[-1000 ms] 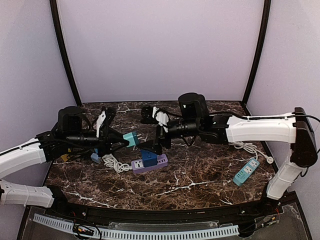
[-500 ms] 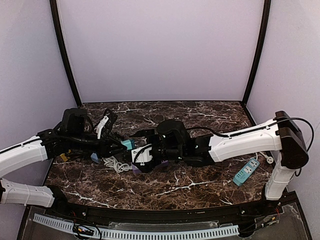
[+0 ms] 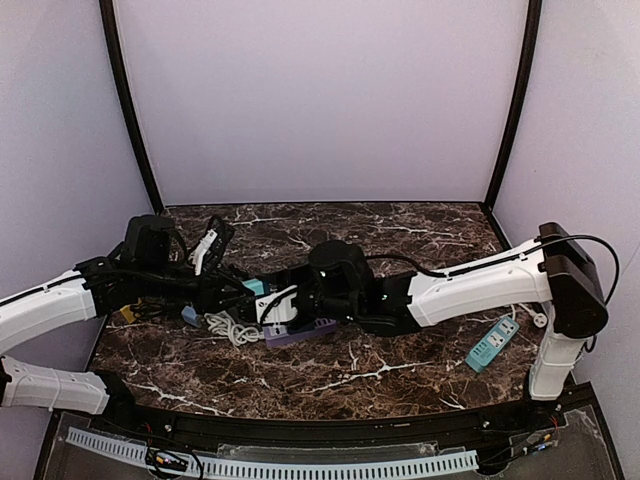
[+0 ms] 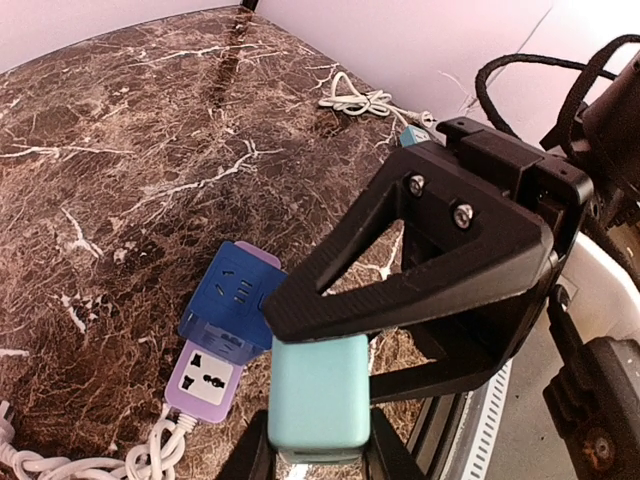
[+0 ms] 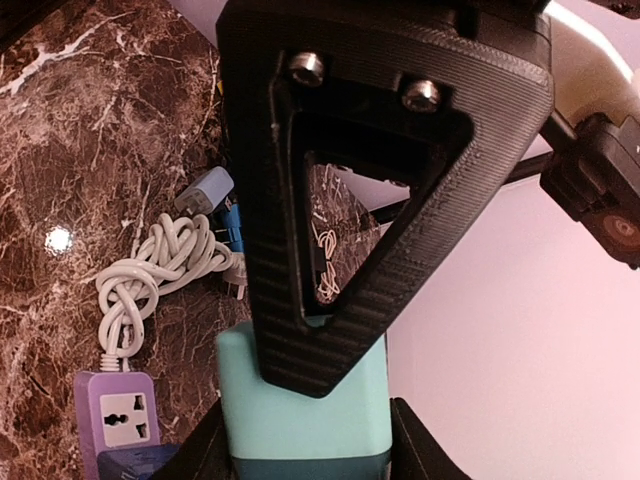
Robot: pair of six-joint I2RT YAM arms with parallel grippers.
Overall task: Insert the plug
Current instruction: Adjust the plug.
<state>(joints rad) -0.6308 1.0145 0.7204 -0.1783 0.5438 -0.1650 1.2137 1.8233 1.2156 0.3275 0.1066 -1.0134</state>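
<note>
The plug (image 3: 257,287) is a teal block held over the table's left middle. It fills the gap of my left gripper (image 4: 320,452), which is shut on it, and shows there as the teal plug (image 4: 320,400). My right gripper (image 5: 305,445) meets it from the other side, its fingers pressed on both flanks of the plug (image 5: 300,420). In the top view the right gripper (image 3: 272,300) sits against the left gripper (image 3: 245,290). Below lies the purple power strip (image 4: 205,378) with a blue adapter (image 4: 225,300) on it; the strip (image 3: 300,331) is partly hidden there.
A knotted white cord (image 3: 228,325) lies left of the strip, with a grey-blue plug (image 3: 190,315) beside it. A teal power strip (image 3: 492,343) and its white cable (image 3: 495,297) lie at the right. Purple walls close in the table.
My right arm swung left and down from the table's middle to the plug in my left gripper, and its jaws narrowed onto the plug. The left arm barely moved.
</note>
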